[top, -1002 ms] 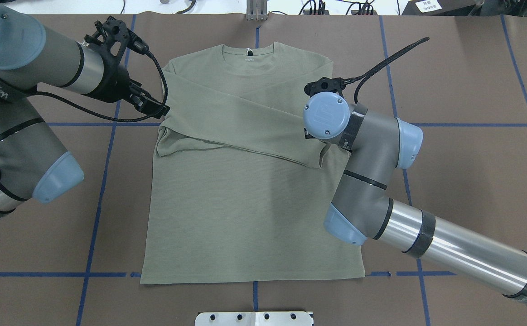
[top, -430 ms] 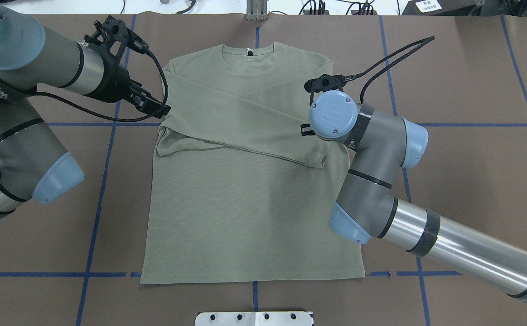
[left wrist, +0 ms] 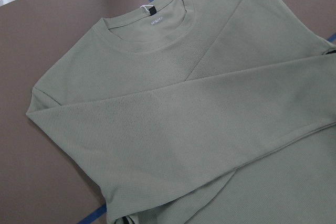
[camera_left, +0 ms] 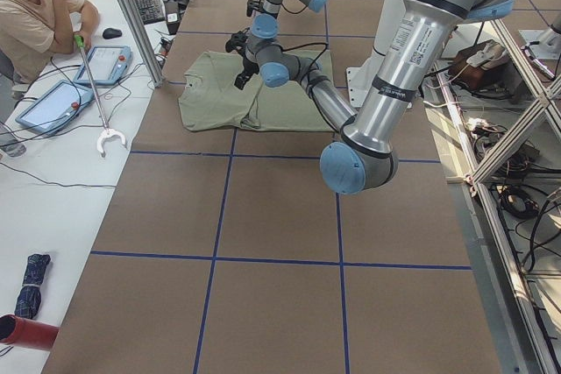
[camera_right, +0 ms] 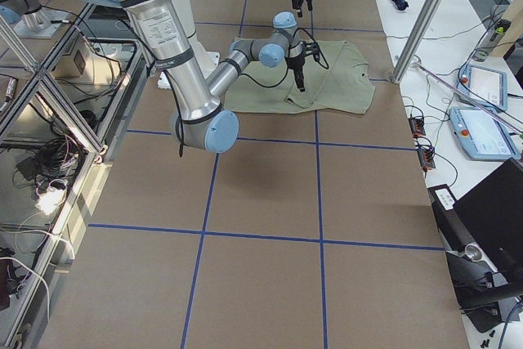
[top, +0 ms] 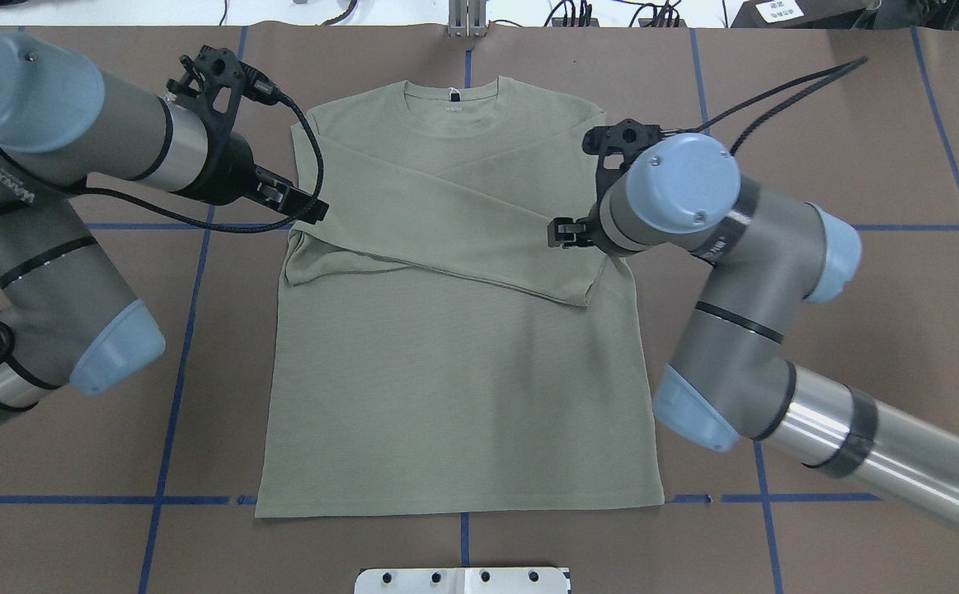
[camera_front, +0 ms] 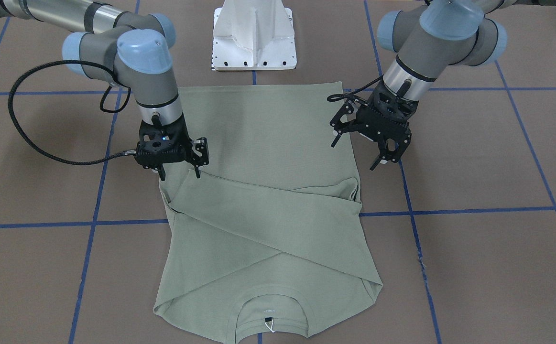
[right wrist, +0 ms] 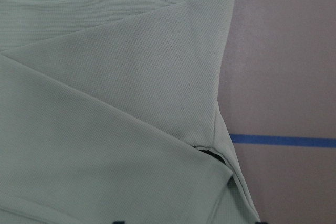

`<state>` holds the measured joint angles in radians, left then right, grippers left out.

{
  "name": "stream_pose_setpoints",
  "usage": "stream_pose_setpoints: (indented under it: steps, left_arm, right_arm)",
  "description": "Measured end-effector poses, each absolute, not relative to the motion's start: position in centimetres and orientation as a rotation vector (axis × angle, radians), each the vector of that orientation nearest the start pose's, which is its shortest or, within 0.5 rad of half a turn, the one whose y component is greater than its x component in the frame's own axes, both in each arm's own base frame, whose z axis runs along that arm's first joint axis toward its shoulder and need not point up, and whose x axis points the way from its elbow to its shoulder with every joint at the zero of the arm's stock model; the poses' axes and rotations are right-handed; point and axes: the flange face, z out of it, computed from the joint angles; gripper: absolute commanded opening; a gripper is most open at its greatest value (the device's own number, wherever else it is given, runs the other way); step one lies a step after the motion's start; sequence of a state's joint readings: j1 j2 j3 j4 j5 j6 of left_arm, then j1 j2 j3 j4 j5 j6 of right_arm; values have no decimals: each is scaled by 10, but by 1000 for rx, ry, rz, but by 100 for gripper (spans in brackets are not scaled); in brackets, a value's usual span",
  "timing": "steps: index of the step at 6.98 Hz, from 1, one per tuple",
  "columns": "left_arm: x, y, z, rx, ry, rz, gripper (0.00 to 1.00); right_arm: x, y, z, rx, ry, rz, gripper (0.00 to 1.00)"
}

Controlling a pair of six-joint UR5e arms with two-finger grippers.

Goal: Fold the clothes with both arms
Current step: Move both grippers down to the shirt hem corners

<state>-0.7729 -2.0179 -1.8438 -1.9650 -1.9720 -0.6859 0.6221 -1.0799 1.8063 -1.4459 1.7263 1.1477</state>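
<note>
Shirt (camera_front: 268, 143) flat, sleeves crossed — left gripper (camera_front: 353, 155), right gripper (camera_front: 179, 177) both parted

"MINIK.." inside shirt (left wrist: 178, 119) neck

Overhead: above the table's (top: 900, 330) near edge, looking forward and down.
Front: far edge, facing back.
Sides: distant, left and right ends.
Wrists: close above shirt (left wrist: 173, 103), seen in all.

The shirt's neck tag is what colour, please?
The neck tag is black; the left wrist view shows it best.
</note>
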Motion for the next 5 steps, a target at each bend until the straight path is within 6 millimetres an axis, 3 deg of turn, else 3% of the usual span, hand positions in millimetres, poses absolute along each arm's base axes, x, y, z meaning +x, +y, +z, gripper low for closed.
stream_pose_setpoints:
  steps: [1, 3, 5]
  left_arm:
    - [375, -460, 235, 537, 1040, 248, 100]
    - [382, -384, 240, 466, 1089, 132, 95]
    - [411, -309, 256, 342, 1131, -43, 70]
  right_arm:
    - [-417, -433, 268, 253, -868, 192, 100]
    - [-396, -366, 280, 204, -1019, 297, 100]
    - [-387, -286, 324, 202, -1058, 388, 96]
